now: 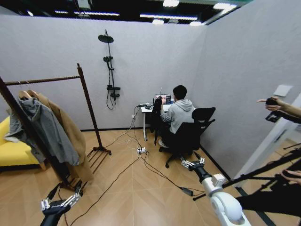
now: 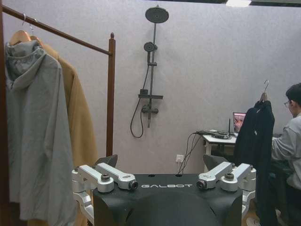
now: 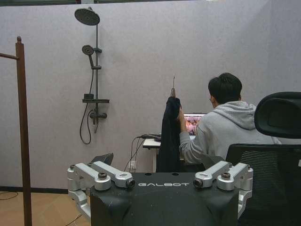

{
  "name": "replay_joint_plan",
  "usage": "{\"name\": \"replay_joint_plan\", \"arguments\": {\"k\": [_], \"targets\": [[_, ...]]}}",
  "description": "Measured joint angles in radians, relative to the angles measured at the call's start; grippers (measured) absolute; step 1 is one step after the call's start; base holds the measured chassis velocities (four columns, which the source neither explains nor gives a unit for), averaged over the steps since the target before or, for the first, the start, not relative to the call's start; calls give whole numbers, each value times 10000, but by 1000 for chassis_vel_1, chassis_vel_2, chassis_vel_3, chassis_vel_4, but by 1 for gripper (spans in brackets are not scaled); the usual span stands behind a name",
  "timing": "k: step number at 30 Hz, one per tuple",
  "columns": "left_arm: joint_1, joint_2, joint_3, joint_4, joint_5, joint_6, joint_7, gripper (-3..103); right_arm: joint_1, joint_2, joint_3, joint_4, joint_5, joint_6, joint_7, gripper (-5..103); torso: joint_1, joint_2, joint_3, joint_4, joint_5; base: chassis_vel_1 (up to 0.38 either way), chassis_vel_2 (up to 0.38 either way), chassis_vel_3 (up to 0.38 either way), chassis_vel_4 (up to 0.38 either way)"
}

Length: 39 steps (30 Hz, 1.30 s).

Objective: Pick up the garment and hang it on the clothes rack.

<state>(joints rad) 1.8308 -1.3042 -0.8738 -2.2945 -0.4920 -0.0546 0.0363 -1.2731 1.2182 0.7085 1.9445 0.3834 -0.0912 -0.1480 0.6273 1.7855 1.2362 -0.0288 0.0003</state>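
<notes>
The black garment hangs on a hanger beside a small white desk at the back wall, and a seated person in a grey hoodie holds it up. It also hangs there in the wrist views. The dark wooden clothes rack stands at the left, carrying a grey hooded sweatshirt and a tan coat. My left gripper is low at the front left, close to the rack's base, open and empty. My right gripper is out in front near the office chair, also open and empty.
Cables and a power strip run across the wooden floor between me and the desk. A black office chair holds the seated person. A yellow sofa sits behind the rack. Dark tripod legs cross the right side.
</notes>
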Motion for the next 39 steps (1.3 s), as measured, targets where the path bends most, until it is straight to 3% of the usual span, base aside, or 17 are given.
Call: {"name": "replay_joint_plan", "arguments": {"k": [34,39], "targets": [[0,0,0,0,-1,0,0,100,-192,-94,137,-76,-9,184,55,100,-4,3,-2,-1,-1,-359,356,360,-356],[-1,0,1,0,-1,0,0,100,133,-358,428,-203,46,5,487,100,5,-3,2,-1,-1,-326,343,320,-318]]}}
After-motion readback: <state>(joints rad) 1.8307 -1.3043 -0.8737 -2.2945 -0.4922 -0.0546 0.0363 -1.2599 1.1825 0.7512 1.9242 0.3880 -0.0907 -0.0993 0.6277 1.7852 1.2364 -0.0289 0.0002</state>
